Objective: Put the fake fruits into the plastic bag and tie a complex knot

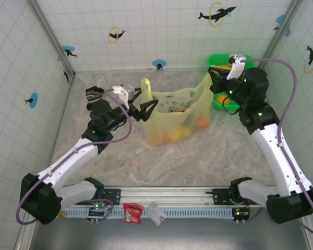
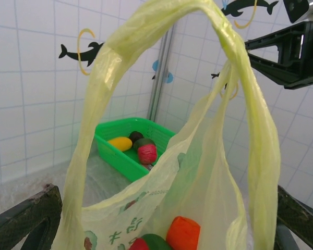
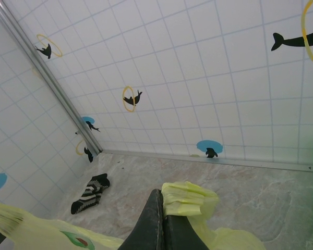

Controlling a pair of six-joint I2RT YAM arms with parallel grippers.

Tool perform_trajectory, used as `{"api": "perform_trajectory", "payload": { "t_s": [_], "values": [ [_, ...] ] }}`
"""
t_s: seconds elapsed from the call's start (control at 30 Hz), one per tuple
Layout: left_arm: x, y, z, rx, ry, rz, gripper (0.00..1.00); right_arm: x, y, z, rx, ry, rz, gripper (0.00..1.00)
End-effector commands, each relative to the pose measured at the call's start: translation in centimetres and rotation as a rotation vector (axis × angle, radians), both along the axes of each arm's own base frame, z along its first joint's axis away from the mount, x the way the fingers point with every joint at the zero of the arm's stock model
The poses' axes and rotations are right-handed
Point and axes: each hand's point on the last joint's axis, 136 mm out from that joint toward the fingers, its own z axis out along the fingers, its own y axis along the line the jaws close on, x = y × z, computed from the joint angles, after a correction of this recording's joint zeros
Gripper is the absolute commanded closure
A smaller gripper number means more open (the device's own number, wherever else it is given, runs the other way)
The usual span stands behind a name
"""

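Pale-yellow film, thin, limp, slippery: plastic bag mid-worktop, sagging with fake fruits inside. Best taken by bunched handles, not the wall. Right pincer clamped on one handle; left pincer spread wide around the other loop.

White-and-black arms — purple cables

I see the fruits in the bag cut off at the left wrist view's bottom edge, and the right arm hides part of the green tub.
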Motion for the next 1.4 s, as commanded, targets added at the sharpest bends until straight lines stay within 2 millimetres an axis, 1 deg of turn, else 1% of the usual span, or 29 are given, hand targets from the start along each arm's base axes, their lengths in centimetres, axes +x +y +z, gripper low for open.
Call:
{"api": "perform_trajectory", "payload": {
  "t_s": [0.0,0.1,0.17,0.33,0.43,0.5,0.53,0.57,0.6,0.63,0.67,0.73,0.83,0.93,1.0,1.07,1.13,1.2,1.3,1.37],
  "values": [
    [0.4,-0.8,3.3,-0.006,-0.147,-0.016,0.05,-0.7,-0.1,2.1,0.029,-0.083,0.016,1.00],
    [1.3,-1.0,3.3,-0.003,-0.161,-0.006,0.10,-0.7,0.1,2.0,0.032,-0.081,0.023,1.00],
    [1.5,-1.4,3.4,-0.006,-0.161,-0.021,0.17,-0.7,0.1,2.0,0.033,-0.080,0.025,1.00],
    [1.1,-1.9,3.5,-0.024,-0.160,-0.066,0.46,-0.6,0.0,1.4,0.023,-0.068,0.015,1.00],
    [0.7,-1.8,3.4,-0.029,-0.164,-0.074,0.65,-0.4,-0.4,0.9,0.009,-0.051,-0.006,1.00],
    [0.3,-1.8,3.4,-0.028,-0.166,-0.085,0.82,-0.3,-0.7,0.7,-0.008,-0.047,-0.025,1.00],
    [0.2,-1.8,3.5,-0.026,-0.167,-0.090,0.88,-0.3,-1.0,0.7,-0.015,-0.050,-0.044,1.00],
    [0.1,-1.8,3.4,-0.023,-0.164,-0.094,0.96,-0.4,-1.3,0.8,-0.023,-0.058,-0.058,0.91],
    [0.0,-1.8,3.3,-0.022,-0.164,-0.095,1.00,-0.5,-1.5,1.0,-0.032,-0.074,-0.072,0.77],
    [-0.1,-1.7,3.3,-0.022,-0.165,-0.093,1.00,-0.7,-1.7,1.4,-0.037,-0.091,-0.082,0.68],
    [-0.2,-1.6,3.4,-0.024,-0.167,-0.093,1.00,-0.8,-1.7,1.7,-0.048,-0.106,-0.084,0.65],
    [-0.5,-1.6,3.3,-0.024,-0.171,-0.101,1.00,-1.1,-1.0,2.3,-0.092,-0.125,-0.067,0.64],
    [-0.7,-1.8,3.0,-0.016,-0.167,-0.114,1.00,-2.1,1.5,3.4,-0.156,-0.177,-0.008,0.59],
    [-0.8,-2.0,2.4,0.001,-0.160,-0.122,1.00,-2.9,5.1,4.3,-0.199,-0.203,0.095,0.57],
    [-0.9,-2.2,2.2,0.010,-0.162,-0.130,1.00,-3.5,9.0,3.9,-0.253,-0.192,0.195,0.56],
    [-1.0,-2.3,2.0,0.019,-0.163,-0.135,1.00,-4.2,12.4,3.3,-0.264,-0.175,0.308,0.55],
    [-1.2,-2.5,2.0,0.025,-0.168,-0.141,1.00,-4.6,15.1,3.1,-0.228,-0.140,0.408,0.54],
    [-1.2,-2.6,1.9,0.032,-0.167,-0.145,1.00,-5.0,17.5,3.3,-0.180,-0.112,0.503,0.50],
    [-1.2,-2.7,1.8,0.039,-0.164,-0.147,1.00,-5.8,20.1,3.3,-0.161,-0.091,0.597,0.45],
    [-1.2,-2.7,1.9,0.040,-0.165,-0.147,1.00,-5.9,21.1,2.7,-0.166,-0.073,0.621,0.45]
  ]
}}
